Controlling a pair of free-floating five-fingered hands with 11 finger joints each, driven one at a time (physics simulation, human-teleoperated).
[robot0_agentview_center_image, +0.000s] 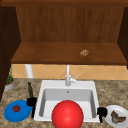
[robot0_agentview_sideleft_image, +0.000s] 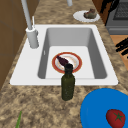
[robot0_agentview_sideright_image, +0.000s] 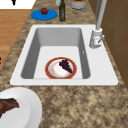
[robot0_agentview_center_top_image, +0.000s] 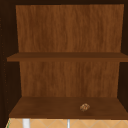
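My left hand (robot0_agentview_center_image: 31, 101) floats over the counter between a dark green bottle (robot0_agentview_center_image: 30, 90) and the sink's (robot0_agentview_center_image: 45, 85) left rim, fingers relaxed and holding nothing. My right hand (robot0_agentview_center_image: 101, 111) hovers off the sink's right front corner beside a white plate (robot0_agentview_center_image: 108, 117) with a piece of meat (robot0_agentview_center_image: 117, 118); it is open too. A big red ball (robot0_agentview_center_image: 67, 115) covers the sink's front. In the basin lies a red-rimmed plate (robot0_agentview_sideleft_image: 53, 62) carrying a dark purple piece of food (robot0_agentview_sideleft_image: 62, 60). Black straight fingers (robot0_agentview_sideleft_image: 122, 46) show at the right edge of the left side view.
A blue plate (robot0_agentview_center_image: 10, 116) with a tomato (robot0_agentview_center_image: 16, 108) lies at the front left. The faucet (robot0_agentview_center_image: 67, 77) stands behind the basin. A small brown lump (robot0_agentview_center_top_image: 84, 107) rests on the lower cabinet shelf (robot0_agentview_center_top_image: 50, 108). A potted plant (robot0_agentview_center_image: 9, 80) stands at the far left.
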